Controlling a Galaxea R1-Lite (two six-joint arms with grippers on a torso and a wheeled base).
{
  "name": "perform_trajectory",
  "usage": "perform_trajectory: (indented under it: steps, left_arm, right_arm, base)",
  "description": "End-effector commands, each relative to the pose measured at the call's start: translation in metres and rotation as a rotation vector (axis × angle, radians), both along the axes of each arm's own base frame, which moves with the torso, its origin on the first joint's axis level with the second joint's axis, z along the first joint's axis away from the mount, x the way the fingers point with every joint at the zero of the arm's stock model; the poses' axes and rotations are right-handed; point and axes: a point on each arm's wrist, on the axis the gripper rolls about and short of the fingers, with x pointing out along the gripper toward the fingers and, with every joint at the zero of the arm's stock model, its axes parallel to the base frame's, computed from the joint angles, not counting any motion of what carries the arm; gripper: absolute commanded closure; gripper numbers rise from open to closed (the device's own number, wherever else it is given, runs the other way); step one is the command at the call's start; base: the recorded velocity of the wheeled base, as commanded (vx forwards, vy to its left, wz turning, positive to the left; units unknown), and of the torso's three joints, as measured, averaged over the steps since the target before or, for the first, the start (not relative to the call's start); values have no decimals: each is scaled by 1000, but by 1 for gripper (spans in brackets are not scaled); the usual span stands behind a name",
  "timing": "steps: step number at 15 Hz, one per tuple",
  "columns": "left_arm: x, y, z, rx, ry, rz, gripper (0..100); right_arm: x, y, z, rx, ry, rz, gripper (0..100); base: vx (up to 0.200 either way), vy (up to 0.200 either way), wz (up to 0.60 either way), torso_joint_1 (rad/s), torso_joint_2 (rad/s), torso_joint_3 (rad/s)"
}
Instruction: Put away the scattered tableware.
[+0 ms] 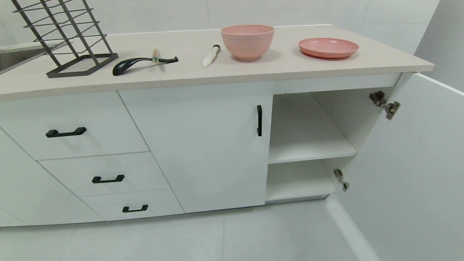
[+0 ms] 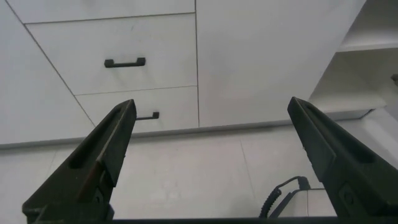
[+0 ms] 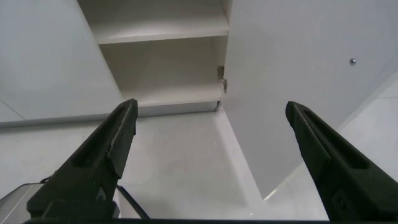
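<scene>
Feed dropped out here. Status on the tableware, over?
Open and empty: left tool, right tool. On counter: pink bowl, pink plate, black spoon. Path: cabinet door open.

Left gripper [image 2: 211, 106]: you see two dark matte fingers [image 2: 102, 155], long wedges tapering to blunt tips, each with a shallow recessed slot.
Coiled cord [image 2: 281, 191]: black, beside one finger, back toward the claw's base.
Right gripper [image 3: 211, 107]: you get the same dark tapered pair.
Plain lead [image 3: 132, 204]: black, close behind one finger.
</scene>
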Motion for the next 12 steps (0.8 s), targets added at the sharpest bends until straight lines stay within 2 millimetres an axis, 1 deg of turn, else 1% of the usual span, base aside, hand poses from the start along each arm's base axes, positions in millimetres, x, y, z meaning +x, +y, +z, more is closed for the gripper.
perform_trajectory:
  steps: [1,2,8,12]
  left_arm:
    - [0,0,0,-1,3,1,0]
    - [0,0,0,-2,3,1,0]
    - [0,0,0,-8,5,1,0]
    - [0,0,0,-7,5,1,0]
  right_arm:
    - [0,0,0,2,4,-1,0]
    - [0,0,0,3,4,-1,0]
    - [0,0,0,1,4,-1,0]
    - [0,0,0,1,4,-1,0]
  base:
    - [200,0,0,2,-2,7]
    - [200,0,0,-2,7,7]
    - [0,0,0,0,0,0]
    - [200,0,0,1,0,5]
